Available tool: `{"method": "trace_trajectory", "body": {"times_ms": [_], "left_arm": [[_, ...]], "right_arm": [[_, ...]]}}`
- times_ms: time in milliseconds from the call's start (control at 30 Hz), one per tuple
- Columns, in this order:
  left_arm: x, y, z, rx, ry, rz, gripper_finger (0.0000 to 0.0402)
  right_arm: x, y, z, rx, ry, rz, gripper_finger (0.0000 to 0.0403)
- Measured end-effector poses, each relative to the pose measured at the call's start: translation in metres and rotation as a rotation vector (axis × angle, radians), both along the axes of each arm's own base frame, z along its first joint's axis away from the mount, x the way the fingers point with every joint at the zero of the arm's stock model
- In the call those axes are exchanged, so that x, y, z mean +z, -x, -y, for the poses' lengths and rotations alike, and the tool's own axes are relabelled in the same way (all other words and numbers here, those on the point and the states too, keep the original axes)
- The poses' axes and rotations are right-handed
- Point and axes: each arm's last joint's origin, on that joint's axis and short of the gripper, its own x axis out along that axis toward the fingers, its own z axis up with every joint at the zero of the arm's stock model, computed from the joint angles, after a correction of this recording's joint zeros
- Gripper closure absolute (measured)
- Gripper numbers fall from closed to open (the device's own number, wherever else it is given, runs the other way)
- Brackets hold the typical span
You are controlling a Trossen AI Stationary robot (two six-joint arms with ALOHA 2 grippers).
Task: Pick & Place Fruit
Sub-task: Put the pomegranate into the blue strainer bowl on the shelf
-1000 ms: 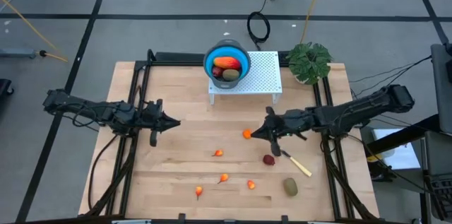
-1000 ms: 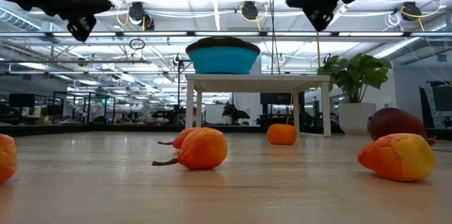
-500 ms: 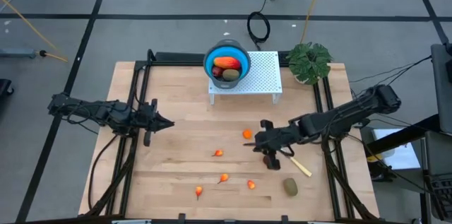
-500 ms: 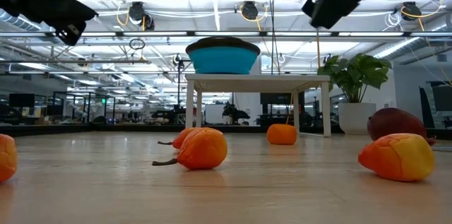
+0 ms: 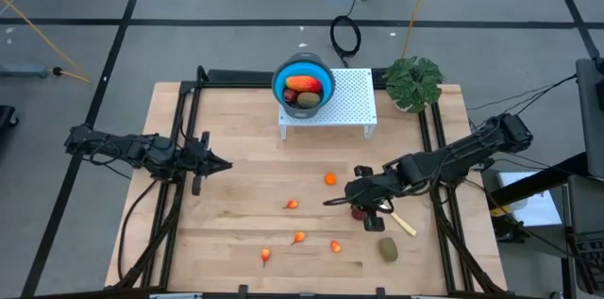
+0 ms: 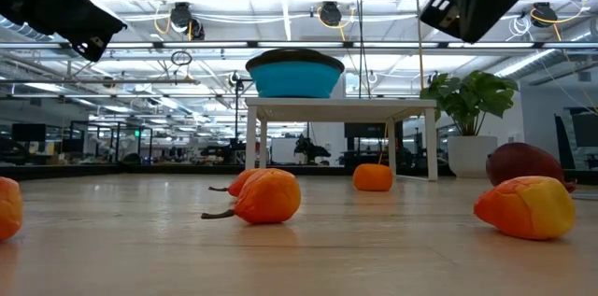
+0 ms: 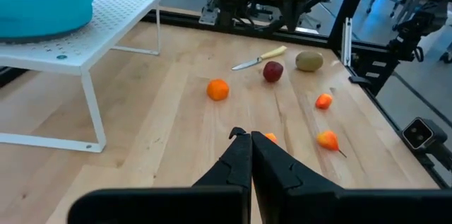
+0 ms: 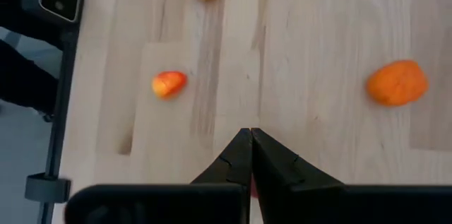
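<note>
my right gripper (image 5: 329,202) sits right of centre in the overhead frame, fingers pressed together on nothing, the arm lying over the dark red ball (image 7: 272,71) so that from above the ball barely shows. in my right wrist picture the clenched fingers (image 8: 248,155) point at bare wood, with the round orange piece (image 8: 396,83) at the right edge and a small orange-red bit (image 8: 169,83) at left.

my left gripper (image 5: 226,164) waits at the left of the overhead frame, fingers also shut and empty.

the fruit is split. in the blue bowl (image 5: 279,77), on the white rack (image 5: 354,101) at upper centre, lie the elongated red-yellow piece (image 5: 302,84), a brown-green oval (image 5: 309,99) and something dark red beside them. on the table (image 5: 236,129) the round orange piece is just below the rack. four small orange-red bits (image 5: 298,238) are scattered at lower centre. the other brown-green oval (image 5: 388,248) lies at lower right, near the pale-handled knife (image 5: 404,224). a potted plant (image 5: 412,82) stands at the rack's right.
</note>
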Motion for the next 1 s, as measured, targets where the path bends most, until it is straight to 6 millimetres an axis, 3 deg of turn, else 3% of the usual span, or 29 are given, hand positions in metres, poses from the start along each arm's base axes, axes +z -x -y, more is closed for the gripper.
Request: {"method": "trace_trajectory", "body": {"times_ms": [233,733,1000], "left_arm": [[0.0,0.0,0.0,0.001,0.0,0.0,0.0396],[0.0,0.0,0.0,0.004,0.007,0.001,0.0396],[0.0,0.0,0.0,0.006,0.013,0.001,0.0396]], "right_arm": [[-0.002,0.003,0.003,-0.036,0.001,-0.055,0.0354],[-0.005,0.008,0.005,0.002,-0.093,-0.15,0.0185],[-0.012,0.009,0.005,-0.014,-0.101,-0.158,0.0159]]}}
